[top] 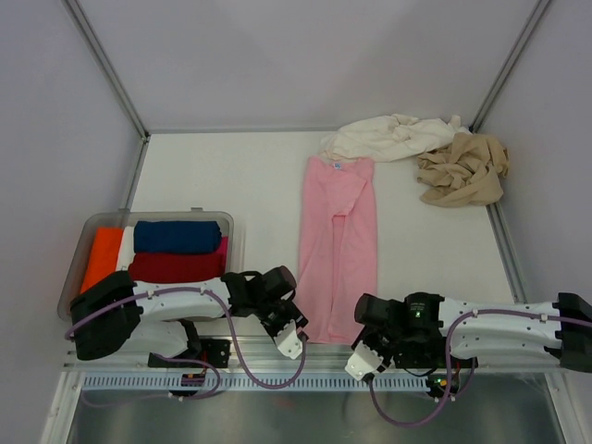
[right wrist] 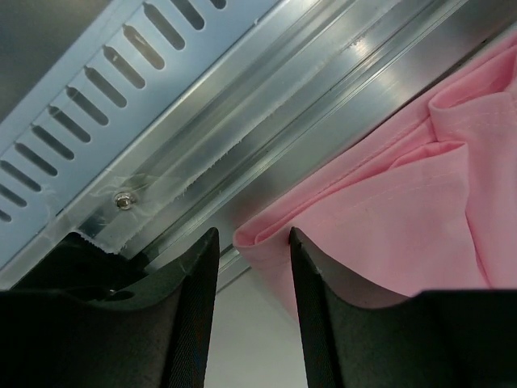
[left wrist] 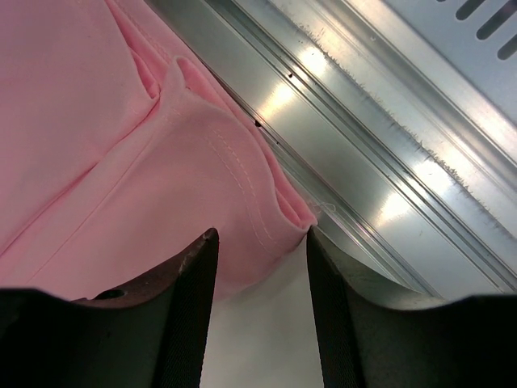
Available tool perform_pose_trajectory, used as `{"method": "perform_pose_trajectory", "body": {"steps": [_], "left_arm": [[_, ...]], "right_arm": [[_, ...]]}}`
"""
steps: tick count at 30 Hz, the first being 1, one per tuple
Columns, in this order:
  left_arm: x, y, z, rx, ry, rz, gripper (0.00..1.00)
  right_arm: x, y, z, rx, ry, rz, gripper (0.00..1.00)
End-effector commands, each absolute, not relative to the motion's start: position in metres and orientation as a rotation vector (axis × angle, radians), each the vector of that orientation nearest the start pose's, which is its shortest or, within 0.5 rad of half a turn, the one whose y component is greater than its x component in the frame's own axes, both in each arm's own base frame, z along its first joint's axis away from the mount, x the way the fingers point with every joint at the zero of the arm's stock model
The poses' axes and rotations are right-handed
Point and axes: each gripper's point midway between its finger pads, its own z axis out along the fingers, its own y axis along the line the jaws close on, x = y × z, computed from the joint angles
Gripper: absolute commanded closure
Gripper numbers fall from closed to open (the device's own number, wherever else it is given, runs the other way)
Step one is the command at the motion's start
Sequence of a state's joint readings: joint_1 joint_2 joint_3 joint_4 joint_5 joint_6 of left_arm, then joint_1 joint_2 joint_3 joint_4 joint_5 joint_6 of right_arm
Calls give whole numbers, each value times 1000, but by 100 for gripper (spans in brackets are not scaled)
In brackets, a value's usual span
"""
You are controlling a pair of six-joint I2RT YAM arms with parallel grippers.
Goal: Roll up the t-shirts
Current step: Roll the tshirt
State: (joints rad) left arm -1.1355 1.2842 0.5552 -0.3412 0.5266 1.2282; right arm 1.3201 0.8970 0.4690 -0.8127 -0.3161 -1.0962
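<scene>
pink t-shirt [top: 338, 245] lay as a narrow strip mid-frame, hem at the bottom | left gripper [left wrist: 260, 242] and right gripper [right wrist: 250, 238] stood spread, one astride each hem corner, not yet pinching | probably to start an even roll

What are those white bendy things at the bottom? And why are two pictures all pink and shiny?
Those are two robot arms bolted at the near edge of the table. Each ends in a gripper, two fingers that pinch. The big picture comes from a camera above. It shows the left gripper and the right gripper at the near corners of a pink t-shirt lying flat on it. A cream t-shirt and a tan t-shirt lie crumpled at the far right, and a clear tray on the left holds rolled clothes. The other two pictures come from small cameras on the wrists: the black shapes are each gripper's fingers, open, with a pink corner between them. The shiny part is a metal rail. Nothing is pinched yet.
</scene>
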Motion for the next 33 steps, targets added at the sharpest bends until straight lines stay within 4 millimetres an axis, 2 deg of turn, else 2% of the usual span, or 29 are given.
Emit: {"method": "perform_pose_trajectory", "body": {"steps": [1, 3, 5, 9, 13, 14, 15, 16, 17, 18, 19, 20, 22, 28, 33], "left_arm": [[60, -281, 31, 2414, 738, -699, 47], [64, -282, 29, 2420, 761, -683, 48], [65, -282, 27, 2427, 772, -674, 49], [60, -282, 29, 2416, 772, -708, 50], [58, -286, 31, 2402, 831, -749, 53], [59, -287, 31, 2400, 843, -751, 57], [60, -287, 29, 2401, 864, -751, 58], [60, -288, 30, 2398, 872, -754, 62], [60, -289, 31, 2393, 879, -758, 70], [59, -290, 32, 2387, 895, -771, 74], [58, -290, 33, 2382, 895, -777, 80], [57, -290, 34, 2378, 902, -786, 90], [58, -292, 36, 2362, 939, -791, 97], [68, -292, 45, 2295, 1122, -827, 98], [75, -295, 59, 2208, 1322, -1001, 98]], "right_arm": [[24, 178, 22, -2617, 859, 486, 53], [28, 174, 19, -2619, 862, 453, 52], [32, 180, 20, -2590, 875, 429, 52], [53, 176, 18, -2584, 897, 270, 52], [49, 176, 16, -2585, 893, 300, 51], [48, 174, 13, -2600, 890, 302, 52], [49, 172, 12, -2607, 893, 293, 53], [50, 173, 13, -2601, 898, 286, 62], [50, 174, 14, -2597, 897, 287, 67], [50, 176, 16, -2589, 897, 290, 72], [50, 177, 17, -2576, 907, 300, 83], [50, 178, 18, -2569, 913, 301, 86], [53, 182, 22, -2532, 946, 291, 94], [55, 191, 38, -2429, 1011, 313, 100], [51, 191, 47, -2383, 1099, 429, 100]]}}
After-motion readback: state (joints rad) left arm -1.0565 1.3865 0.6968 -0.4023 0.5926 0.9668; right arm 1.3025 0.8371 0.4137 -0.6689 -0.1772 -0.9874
